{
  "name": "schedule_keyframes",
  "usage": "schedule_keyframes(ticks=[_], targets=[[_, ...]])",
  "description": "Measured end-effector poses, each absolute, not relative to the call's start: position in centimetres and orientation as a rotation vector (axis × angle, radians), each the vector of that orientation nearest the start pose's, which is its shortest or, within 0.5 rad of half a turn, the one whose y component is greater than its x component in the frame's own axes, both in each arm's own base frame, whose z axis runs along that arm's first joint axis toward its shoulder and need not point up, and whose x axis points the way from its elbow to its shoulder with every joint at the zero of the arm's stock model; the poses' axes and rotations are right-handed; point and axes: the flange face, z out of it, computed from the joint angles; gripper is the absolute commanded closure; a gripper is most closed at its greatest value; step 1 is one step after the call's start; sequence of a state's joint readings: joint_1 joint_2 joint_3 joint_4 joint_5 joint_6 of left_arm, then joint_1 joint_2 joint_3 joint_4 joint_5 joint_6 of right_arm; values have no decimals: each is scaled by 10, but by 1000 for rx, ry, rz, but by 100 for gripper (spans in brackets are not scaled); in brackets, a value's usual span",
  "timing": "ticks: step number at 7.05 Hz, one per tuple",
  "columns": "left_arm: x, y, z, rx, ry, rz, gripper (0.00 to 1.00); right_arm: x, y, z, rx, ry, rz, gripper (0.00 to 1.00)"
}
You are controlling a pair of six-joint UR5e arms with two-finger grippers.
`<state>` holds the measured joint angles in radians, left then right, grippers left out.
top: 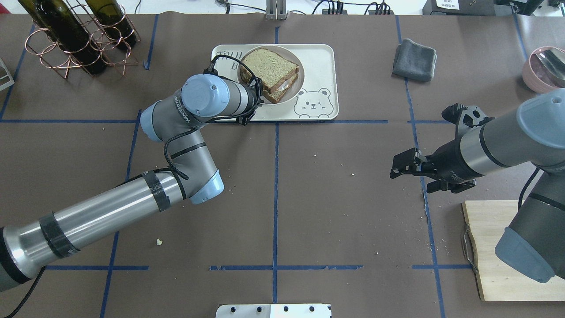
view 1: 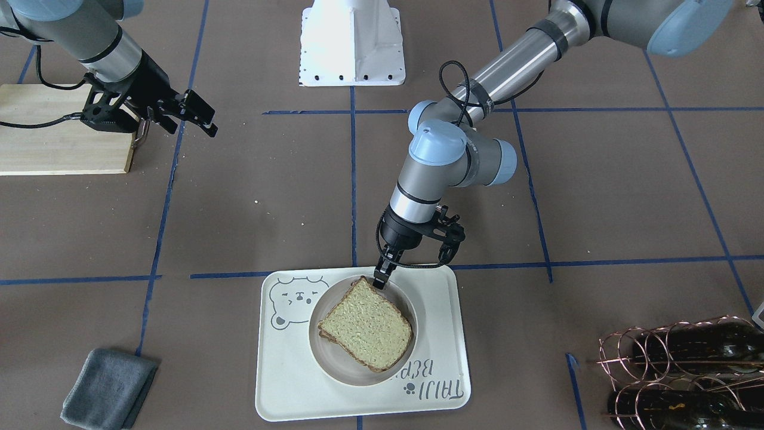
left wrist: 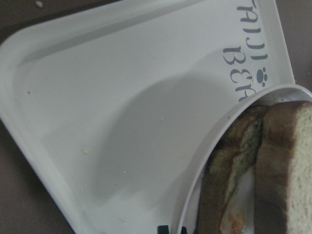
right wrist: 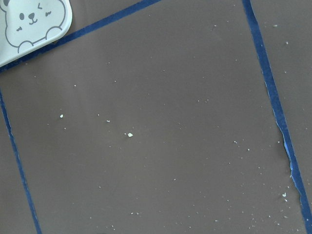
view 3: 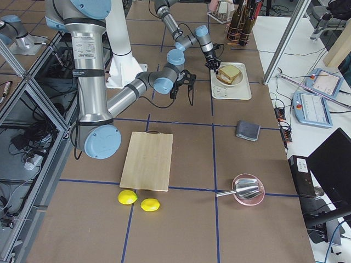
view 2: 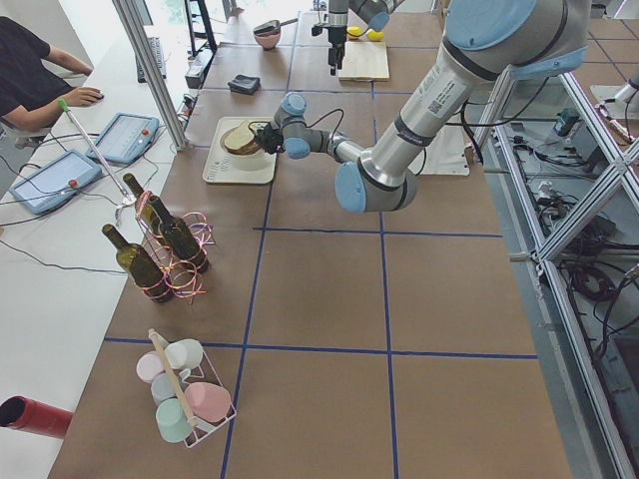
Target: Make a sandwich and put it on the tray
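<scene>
The sandwich [view 1: 367, 325], two brown-crusted bread slices with white egg showing between them [top: 270, 68], lies on a small round cream plate [view 1: 327, 360] that stands on the cream bear tray [view 1: 441, 334]. My left gripper [view 1: 382, 278] is at the plate's near rim, its jaws closed on the rim. In the left wrist view the two fingertips [left wrist: 163, 229] straddle the plate rim [left wrist: 204, 165] beside the sandwich [left wrist: 273, 165]. My right gripper [top: 408, 170] hangs open and empty over bare table, far from the tray [top: 315, 62].
A pale wooden board [top: 499, 247] lies under my right arm. A grey cloth [top: 415, 59] lies right of the tray. A copper rack with wine bottles [top: 75, 35] stands at the far left. A pink bowl [top: 545, 68] sits at the far right. Two lemons [view 3: 137, 200] lie beyond the board.
</scene>
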<state>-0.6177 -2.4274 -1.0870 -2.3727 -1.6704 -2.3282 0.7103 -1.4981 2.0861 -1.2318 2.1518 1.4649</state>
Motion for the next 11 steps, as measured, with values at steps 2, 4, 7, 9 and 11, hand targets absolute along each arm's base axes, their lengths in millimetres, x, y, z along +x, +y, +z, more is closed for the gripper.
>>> schedule_keyframes(ticks=[2, 4, 7, 9, 11], targets=[[597, -569, 242, -211, 1244, -1120, 72, -316, -375, 338, -136, -1041, 280, 0], [595, -565, 235, -210, 1258, -1094, 69, -316, -375, 338, -137, -1042, 281, 0], [540, -514, 250, -254, 1313, -932, 69, -296, -379, 347, -131, -1030, 313, 0], [458, -452, 294, -183, 1328, -706, 68, -237, -386, 394, -83, -961, 338, 0], [371, -412, 365, -6, 1251, -476, 68, -146, -392, 458, -6, -898, 239, 0]])
